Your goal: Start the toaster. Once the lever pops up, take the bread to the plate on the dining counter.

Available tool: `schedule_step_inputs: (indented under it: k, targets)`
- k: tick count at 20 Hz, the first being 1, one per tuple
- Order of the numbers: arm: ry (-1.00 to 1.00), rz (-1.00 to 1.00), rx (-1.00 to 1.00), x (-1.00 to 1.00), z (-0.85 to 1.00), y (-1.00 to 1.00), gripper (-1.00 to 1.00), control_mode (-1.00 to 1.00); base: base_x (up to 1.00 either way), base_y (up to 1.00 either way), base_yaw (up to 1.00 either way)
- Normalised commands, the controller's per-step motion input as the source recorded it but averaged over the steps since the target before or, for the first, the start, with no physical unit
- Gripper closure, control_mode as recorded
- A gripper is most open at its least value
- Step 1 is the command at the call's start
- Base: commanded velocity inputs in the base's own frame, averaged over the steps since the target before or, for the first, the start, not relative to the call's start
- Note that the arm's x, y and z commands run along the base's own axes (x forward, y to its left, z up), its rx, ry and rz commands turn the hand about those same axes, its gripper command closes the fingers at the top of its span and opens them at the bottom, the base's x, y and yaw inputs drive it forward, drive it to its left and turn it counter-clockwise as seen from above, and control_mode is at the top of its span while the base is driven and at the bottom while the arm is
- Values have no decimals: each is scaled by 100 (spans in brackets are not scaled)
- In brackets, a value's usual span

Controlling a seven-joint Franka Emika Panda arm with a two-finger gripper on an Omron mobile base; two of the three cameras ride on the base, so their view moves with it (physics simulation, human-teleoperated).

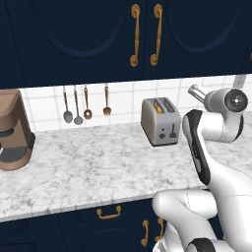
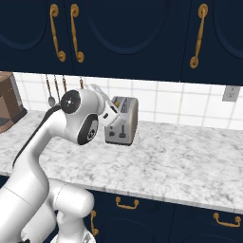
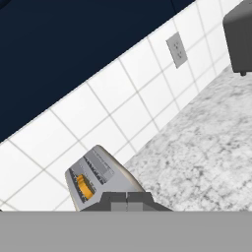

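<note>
Item: small boxy grey-silver two-slot toaster (image 1: pixel 160 121), standing upright on the white-grey marbled worktop (image 1: pixel 88 167), close to the white tiled back wall (image 1: pixel 123 101). Its narrow face with dark controls turns toward the worktop's front edge.

Lever (image 1: pixel 173 132): small black tab in a vertical slot on that narrow face, beside the dark round knob (image 1: pixel 162 135); its height in the slot is hard to judge at this size.

Bread (image 1: pixel 157 106): a tan-yellow slice edge showing in one top slot of the toaster; in the hand view it appears as an orange-yellow strip (image 3: pixel 84 187) in the slot.

Gripper (image 3: pixel 127 201): two dark finger tips pressed together, nothing between them, hovering just above and beside the toaster. In the right base view the hand (image 2: pixel 110 110) partly covers the toaster's near side.

Left of the toaster: four utensils with copper handles (image 1: pixel 84 106) hanging on the wall, then a brown coffee machine (image 1: pixel 14 130) at the worktop's far end.

Right of the toaster: a grey wall socket (image 2: pixel 230 93) on the tiles, and a black boxy appliance (image 3: pixel 240 37), possibly a toaster oven, further along.

Above and below the toaster: dark navy cabinets (image 1: pixel 88 34) with gold handles (image 1: pixel 134 37).
</note>
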Motion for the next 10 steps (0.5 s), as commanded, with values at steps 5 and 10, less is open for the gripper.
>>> schedule_step_inputs:
  k: [5,10]
  targets:
    - [0,0,0,0,0,0,100,-100,0,0,0]
    - [0,0,0,0,0,0,100,-100,0,0,0]
